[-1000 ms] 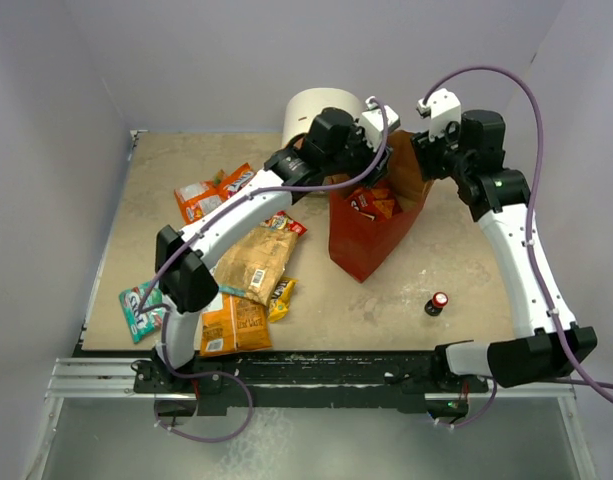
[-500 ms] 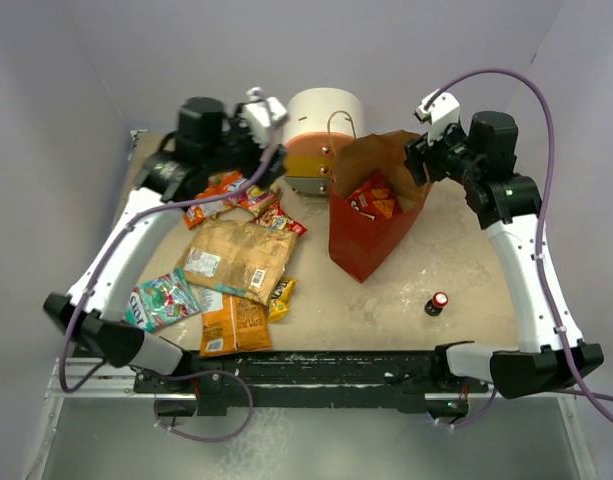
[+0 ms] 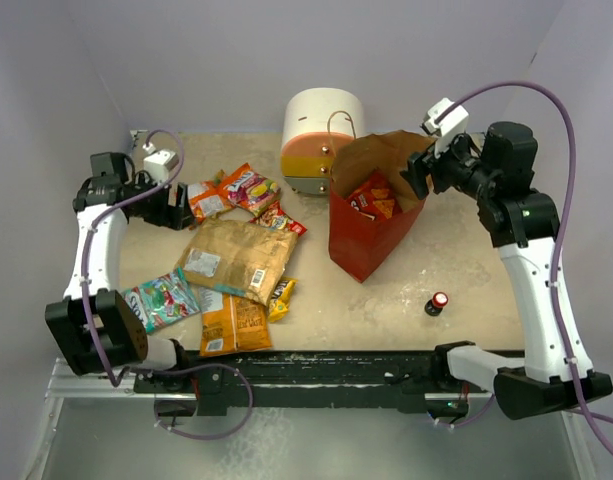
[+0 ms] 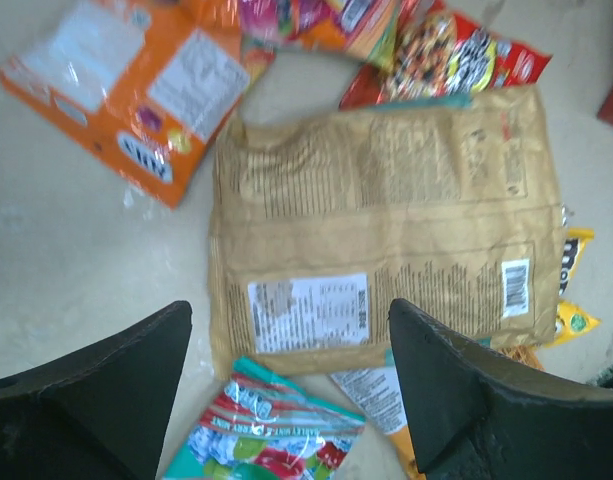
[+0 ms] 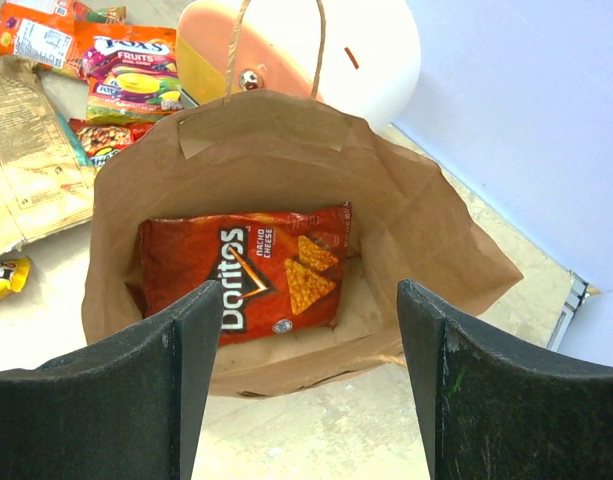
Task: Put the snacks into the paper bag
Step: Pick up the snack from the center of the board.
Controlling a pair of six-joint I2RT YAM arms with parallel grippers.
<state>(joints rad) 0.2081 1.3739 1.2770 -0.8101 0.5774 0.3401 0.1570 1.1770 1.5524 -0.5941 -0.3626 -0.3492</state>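
Note:
The paper bag [image 3: 364,243] stands open mid-table, brown inside with red outer sides. A red Doritos bag [image 5: 241,270] lies inside it. My right gripper [image 5: 308,290] hovers open above the bag's right rim [image 5: 286,130], holding nothing. At the far left my left gripper [image 3: 176,208] is open and empty above the loose snacks. Below it lie a tan bag [image 4: 386,230], a teal candy bag [image 4: 266,435] and an orange packet [image 4: 136,75]. An orange chip bag [image 3: 231,325], a yellow packet [image 3: 281,295] and small red packets [image 3: 283,220] lie around the tan bag.
A round white, orange and yellow drawer unit [image 3: 321,140] stands just behind the paper bag. A tiny red-capped bottle [image 3: 438,302] stands at the front right. Grey walls close in the table on the left, back and right.
My left arm has swung from above the paper bag to the table's left side, over the loose snacks. Both grippers have opened wider. The right arm rose a little.

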